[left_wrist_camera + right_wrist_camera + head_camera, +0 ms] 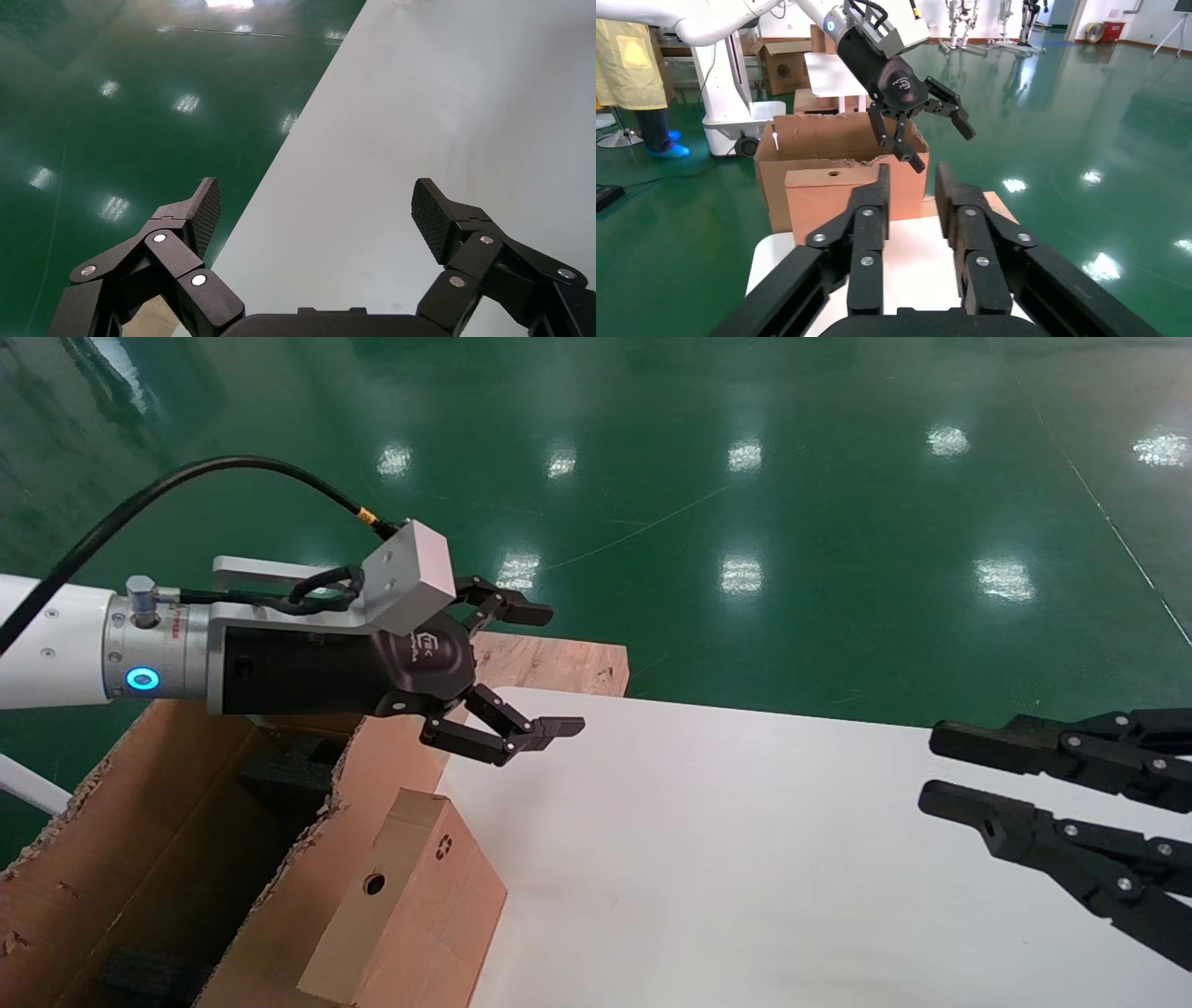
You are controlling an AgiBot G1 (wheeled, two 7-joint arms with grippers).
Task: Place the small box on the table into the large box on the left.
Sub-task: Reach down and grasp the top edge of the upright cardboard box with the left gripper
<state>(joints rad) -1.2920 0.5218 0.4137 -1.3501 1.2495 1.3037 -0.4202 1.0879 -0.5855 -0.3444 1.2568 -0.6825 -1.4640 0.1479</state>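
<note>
The green glossy floor [792,477] fills the far part of the head view, with ceiling lights mirrored in it. In front of it lies the table [745,859], a smooth white top whose far left corner sits against a bare plywood board [559,663]. At the table's left edge stands the large box [140,822], a brown corrugated carton with ragged torn flap edges and dark foam [279,770] visible down inside it. The small box [410,905] is a plain brown cardboard piece at the left edge of the table, pressed up against the large box's near wall; a round punched hole and a tiny printed symbol show on the faces turned to the head camera. It is outside the carton and touched by neither arm. The left gripper [549,668] hangs in the air above the large box's far corner and the plywood, well above the small box, its fingers spread wide with nothing between them; the left wrist view shows both ribbed pads [209,210] apart over the table edge and floor. The right gripper [931,768] reaches in from the right edge over the table, its two fingers a little apart and holding nothing.
</note>
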